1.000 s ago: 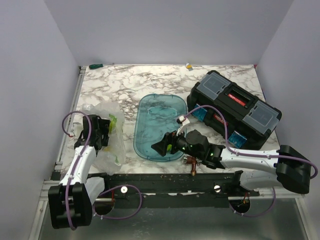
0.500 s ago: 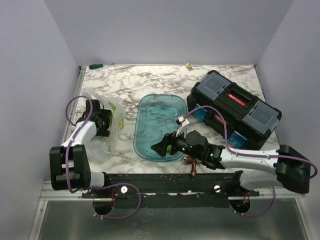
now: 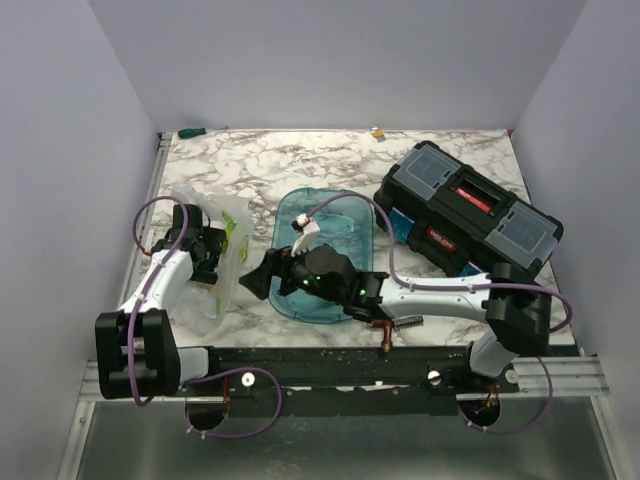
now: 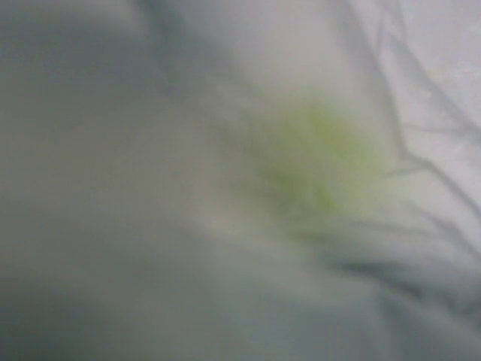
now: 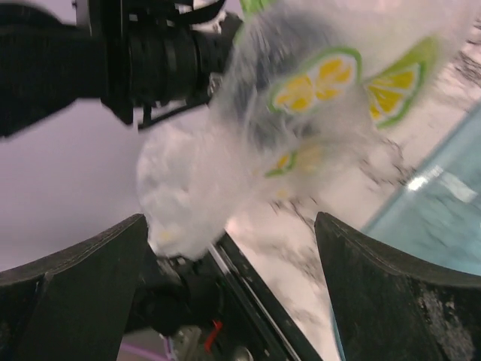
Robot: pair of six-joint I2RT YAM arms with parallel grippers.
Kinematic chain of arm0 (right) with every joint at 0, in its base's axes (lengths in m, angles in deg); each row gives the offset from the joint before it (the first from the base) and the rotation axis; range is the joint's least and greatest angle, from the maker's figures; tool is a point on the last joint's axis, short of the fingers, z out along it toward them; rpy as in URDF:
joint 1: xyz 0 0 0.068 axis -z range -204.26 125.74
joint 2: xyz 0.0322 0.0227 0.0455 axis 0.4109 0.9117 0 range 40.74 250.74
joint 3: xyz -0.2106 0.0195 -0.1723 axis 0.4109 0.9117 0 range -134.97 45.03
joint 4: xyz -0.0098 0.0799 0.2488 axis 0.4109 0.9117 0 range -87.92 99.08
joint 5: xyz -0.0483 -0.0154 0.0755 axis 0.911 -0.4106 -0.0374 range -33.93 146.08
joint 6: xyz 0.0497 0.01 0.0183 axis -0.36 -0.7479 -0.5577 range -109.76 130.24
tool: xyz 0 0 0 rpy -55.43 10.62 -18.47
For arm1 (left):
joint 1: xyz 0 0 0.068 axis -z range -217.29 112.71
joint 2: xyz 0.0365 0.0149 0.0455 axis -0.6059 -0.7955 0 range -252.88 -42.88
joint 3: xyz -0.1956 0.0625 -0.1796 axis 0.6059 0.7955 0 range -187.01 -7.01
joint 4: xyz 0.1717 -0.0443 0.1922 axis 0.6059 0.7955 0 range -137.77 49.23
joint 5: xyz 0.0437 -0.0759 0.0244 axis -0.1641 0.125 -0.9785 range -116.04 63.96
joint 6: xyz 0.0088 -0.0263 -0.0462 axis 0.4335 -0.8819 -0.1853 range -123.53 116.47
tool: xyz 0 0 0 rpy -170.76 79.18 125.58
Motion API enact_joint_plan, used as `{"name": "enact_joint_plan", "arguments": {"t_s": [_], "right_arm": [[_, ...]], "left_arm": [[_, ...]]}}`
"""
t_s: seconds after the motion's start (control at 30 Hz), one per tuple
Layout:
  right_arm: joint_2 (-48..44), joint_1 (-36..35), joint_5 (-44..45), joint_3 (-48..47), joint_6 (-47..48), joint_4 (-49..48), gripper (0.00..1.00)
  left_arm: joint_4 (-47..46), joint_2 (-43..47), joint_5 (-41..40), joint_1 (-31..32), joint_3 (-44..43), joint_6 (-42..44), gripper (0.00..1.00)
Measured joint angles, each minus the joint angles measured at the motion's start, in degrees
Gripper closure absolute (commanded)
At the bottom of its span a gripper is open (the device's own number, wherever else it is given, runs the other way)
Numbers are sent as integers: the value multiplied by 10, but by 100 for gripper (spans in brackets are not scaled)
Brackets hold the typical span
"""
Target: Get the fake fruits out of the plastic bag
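Plastic bag (image 3: 210, 300) at frame left looks propped by my left jaws, grip I cannot tell, so my wide-spread right jaws can approach it over the bench (image 3: 300, 165).

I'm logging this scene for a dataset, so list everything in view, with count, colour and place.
plastic bag: one, clear with lemon-slice prints, left of the tray
yellow-green patch: one, blurred behind the plastic; fruit or print, cannot tell
tray: one, teal, table centre
toolbox: one, black, right side
copper fitting: one, near edge
small green item: one, far edge
table: one, marbled white
left claw: black, at the bag
right claw: black, open, between tray and bag
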Motion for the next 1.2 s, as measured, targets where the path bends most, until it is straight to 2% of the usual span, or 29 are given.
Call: {"name": "enact_joint_plan", "arguments": {"t_s": [0.1,0.17,0.4,0.43,0.5,0.53,0.63,0.77,1.07,1.2], "right_arm": [[64,-10,20,-80,-27,6,5],[87,-14,30,-100,-42,7,8],[164,-29,45,-127,-52,19,36],[177,-30,48,-134,-48,23,46],[197,-34,53,-145,-38,28,90],[204,-35,55,-146,-32,29,99],[206,-37,63,-138,-28,30,99],[164,-37,64,-59,-24,-1,99],[94,-37,52,19,-24,-50,99],[92,-37,43,32,-24,-64,99]], "left_arm": [[25,24,-6,0,3,16,15],[35,40,-9,0,7,27,15],[45,113,-27,0,40,60,13],[46,116,-29,0,42,64,13],[48,126,-36,0,43,75,13],[47,132,-39,0,44,80,13],[42,152,-43,0,52,92,13],[21,161,-37,0,63,92,13],[-36,104,12,9,66,66,13],[-67,101,19,42,66,60,13]]}}
